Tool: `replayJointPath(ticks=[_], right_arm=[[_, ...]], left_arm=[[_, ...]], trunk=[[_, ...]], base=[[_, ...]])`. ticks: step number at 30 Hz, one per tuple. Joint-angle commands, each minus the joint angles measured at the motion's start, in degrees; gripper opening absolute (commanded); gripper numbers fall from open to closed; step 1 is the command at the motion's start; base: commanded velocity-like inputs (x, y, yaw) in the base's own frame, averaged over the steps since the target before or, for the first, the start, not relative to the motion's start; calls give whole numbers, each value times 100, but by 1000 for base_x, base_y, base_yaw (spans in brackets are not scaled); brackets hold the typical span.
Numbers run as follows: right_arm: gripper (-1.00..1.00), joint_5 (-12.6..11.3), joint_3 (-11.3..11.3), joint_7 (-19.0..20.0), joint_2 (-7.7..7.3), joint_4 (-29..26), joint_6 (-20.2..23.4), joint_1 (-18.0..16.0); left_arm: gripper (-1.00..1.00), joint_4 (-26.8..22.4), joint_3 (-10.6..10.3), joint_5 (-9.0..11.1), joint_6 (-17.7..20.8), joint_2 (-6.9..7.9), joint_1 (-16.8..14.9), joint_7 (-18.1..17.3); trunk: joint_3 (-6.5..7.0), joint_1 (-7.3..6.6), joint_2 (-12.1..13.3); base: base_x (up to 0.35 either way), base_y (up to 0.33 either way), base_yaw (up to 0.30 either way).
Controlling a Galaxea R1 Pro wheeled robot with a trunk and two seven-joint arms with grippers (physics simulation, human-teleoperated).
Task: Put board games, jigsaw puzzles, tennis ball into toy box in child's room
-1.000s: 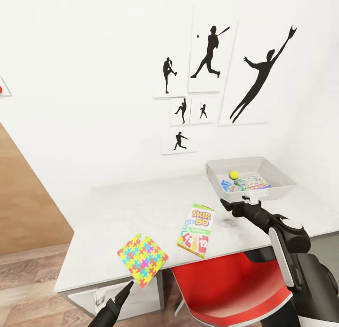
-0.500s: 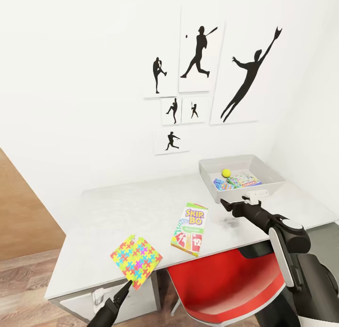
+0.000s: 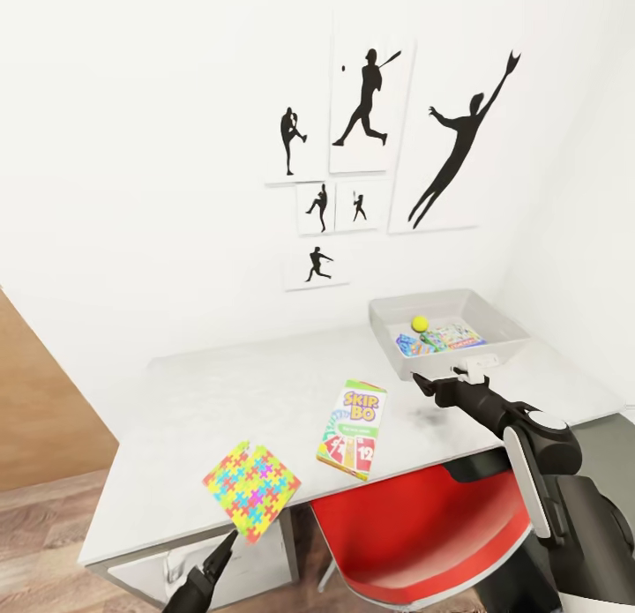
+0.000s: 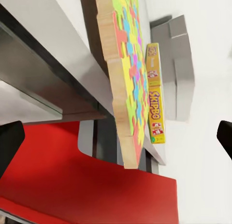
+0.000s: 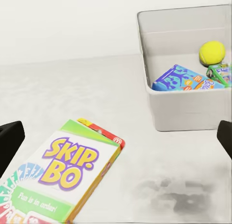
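Hanging over the front edge of the bench (image 3: 176, 410), the jigsaw puzzle (image 3: 251, 492) could slide to the floor if the left claw (image 3: 222, 549), just below it, pushes it from under. This claw stands wide open, holding nothing. The SKIP BO game (image 3: 353, 429) lies further in. The right claw (image 3: 432, 385) is also wide open and empty, hovering before the toy box (image 3: 445, 366), where the tennis ball (image 3: 420, 323) already lies.

I'm facing a white wall (image 3: 159, 154) hung with black silhouette pictures of athletes (image 3: 388, 137). A red chair (image 3: 423, 534) sits tucked under the near edge of the white table (image 3: 247, 392). Wood-plank floor (image 3: 44, 534) shows at my left, beside a brown panel (image 3: 35, 401).
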Motion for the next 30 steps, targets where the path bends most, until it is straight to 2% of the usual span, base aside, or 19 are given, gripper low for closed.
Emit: replayJointPath(ticks=[1, 8, 15, 22, 30], right_arm=[[100, -26, -6, 12, 1, -4, 35, -6], [100, -25, -6, 12, 1, -4, 32, -6], [100, -26, -6, 12, 1, -4, 23, -6], [100, -26, -6, 12, 1, -4, 17, -6], [100, -24, -6, 12, 1, -4, 17, -6]], left_arm=[[100, 4, 7, 34, 57, 6, -3, -32], [100, 12, 12, 36, 51, 9, -3, -50], [100, 12, 13, 43, 52, 15, -13, -54], [100, 218, 13, 31, 52, 70, -240, -36], [100, 277, 13, 36, 50, 76, -280, -26]], trunk=[[-9, 2, -9], [-9, 2, -9], [-9, 2, -9], [-9, 2, -9], [-9, 2, -9]], base=[[0, 0, -230], [0, 0, -246], [0, 0, -43], [0, 0, -44], [0, 0, -60]])
